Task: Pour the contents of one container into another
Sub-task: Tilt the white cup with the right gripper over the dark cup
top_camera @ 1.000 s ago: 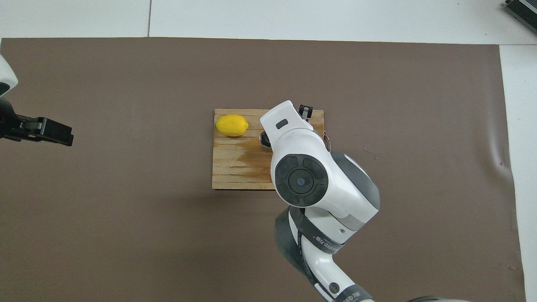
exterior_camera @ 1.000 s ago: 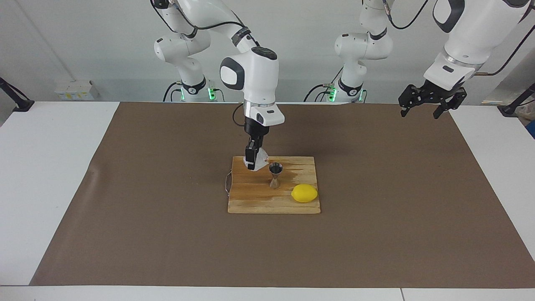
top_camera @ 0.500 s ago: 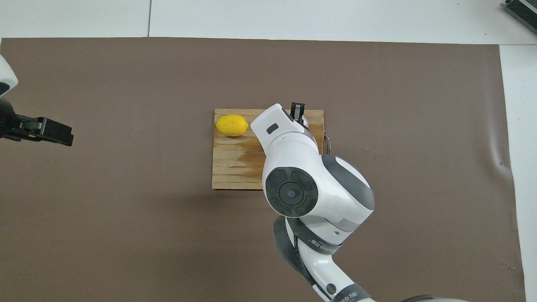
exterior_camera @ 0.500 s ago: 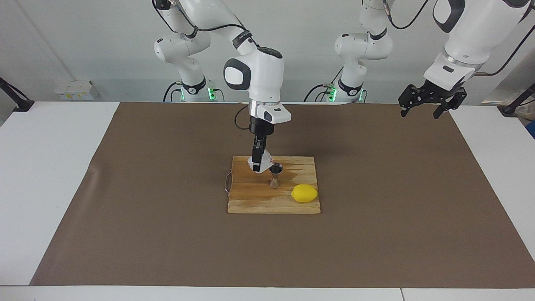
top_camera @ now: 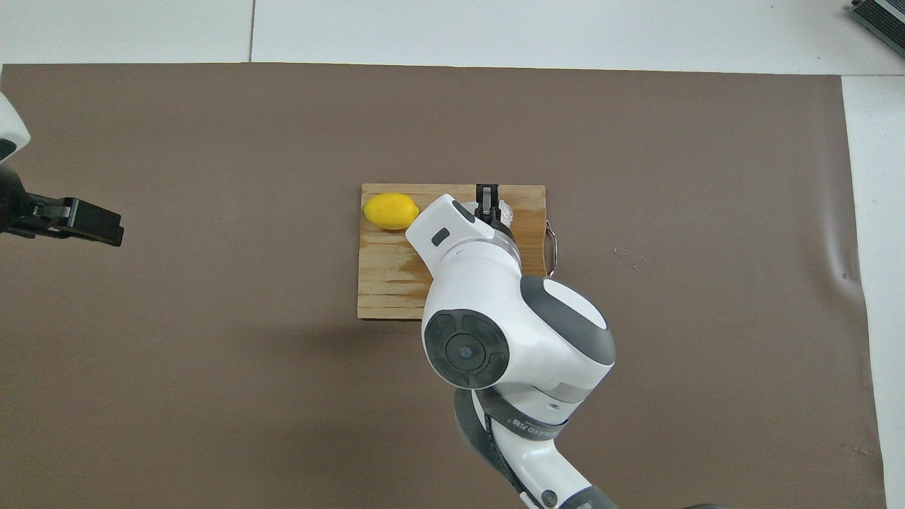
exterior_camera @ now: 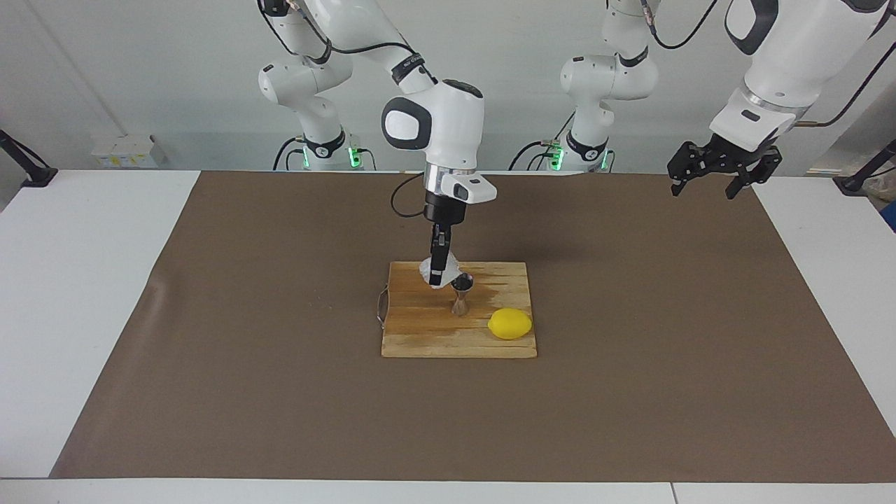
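Note:
A small steel jigger (exterior_camera: 460, 294) stands upright on the wooden cutting board (exterior_camera: 420, 329). My right gripper (exterior_camera: 437, 277) hangs over the board, shut on the translucent white cup (exterior_camera: 425, 269), which is tilted with its rim close beside the jigger's mouth. From above, the right gripper (top_camera: 488, 201) and a bit of the cup (top_camera: 507, 213) show past the wrist, and the arm hides the jigger. My left gripper (exterior_camera: 705, 183) waits open and empty, raised over the mat's corner at the left arm's end; it also shows in the overhead view (top_camera: 85, 222).
A yellow lemon (exterior_camera: 510, 323) lies on the board (top_camera: 385, 283), farther from the robots than the jigger and toward the left arm's end; overhead, the lemon (top_camera: 390, 211) shows too. A metal loop handle (exterior_camera: 380, 308) sticks out at the board's other end. A brown mat (exterior_camera: 245, 350) covers the table.
The right gripper has shifted with the cup toward the jigger, and its wrist has turned, tipping the cup further. The left arm has not moved.

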Controlling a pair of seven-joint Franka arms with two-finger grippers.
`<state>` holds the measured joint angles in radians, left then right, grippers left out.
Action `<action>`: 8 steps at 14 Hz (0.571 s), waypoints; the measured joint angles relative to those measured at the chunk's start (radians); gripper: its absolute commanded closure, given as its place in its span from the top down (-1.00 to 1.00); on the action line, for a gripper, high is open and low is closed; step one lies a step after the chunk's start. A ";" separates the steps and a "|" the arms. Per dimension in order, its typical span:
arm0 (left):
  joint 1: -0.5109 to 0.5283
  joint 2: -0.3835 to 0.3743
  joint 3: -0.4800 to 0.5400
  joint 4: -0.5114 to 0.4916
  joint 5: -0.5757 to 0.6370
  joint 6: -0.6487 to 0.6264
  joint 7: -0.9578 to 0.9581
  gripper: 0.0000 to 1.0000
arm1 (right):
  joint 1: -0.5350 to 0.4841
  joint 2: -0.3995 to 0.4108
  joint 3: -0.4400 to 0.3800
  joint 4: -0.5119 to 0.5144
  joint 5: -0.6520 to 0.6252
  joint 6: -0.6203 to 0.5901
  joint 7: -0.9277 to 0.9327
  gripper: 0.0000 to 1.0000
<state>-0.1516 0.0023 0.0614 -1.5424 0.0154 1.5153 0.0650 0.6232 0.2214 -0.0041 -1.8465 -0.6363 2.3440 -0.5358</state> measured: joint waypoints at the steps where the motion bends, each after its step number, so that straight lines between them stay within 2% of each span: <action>1: 0.000 0.000 0.000 0.000 0.000 0.000 0.000 1.00 | 0.007 0.000 0.000 -0.002 -0.021 0.000 0.000 -1.00; 4: 0.000 0.000 0.000 0.000 0.000 0.000 0.000 1.00 | 0.014 0.000 0.001 -0.005 -0.072 0.000 0.000 -1.00; 8: 0.000 0.000 0.000 0.000 0.000 0.000 0.000 1.00 | 0.015 0.000 0.001 -0.012 -0.078 0.000 0.000 -1.00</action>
<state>-0.1516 0.0023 0.0614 -1.5425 0.0154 1.5153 0.0650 0.6380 0.2214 -0.0035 -1.8585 -0.7139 2.3440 -0.5358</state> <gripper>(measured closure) 0.000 0.493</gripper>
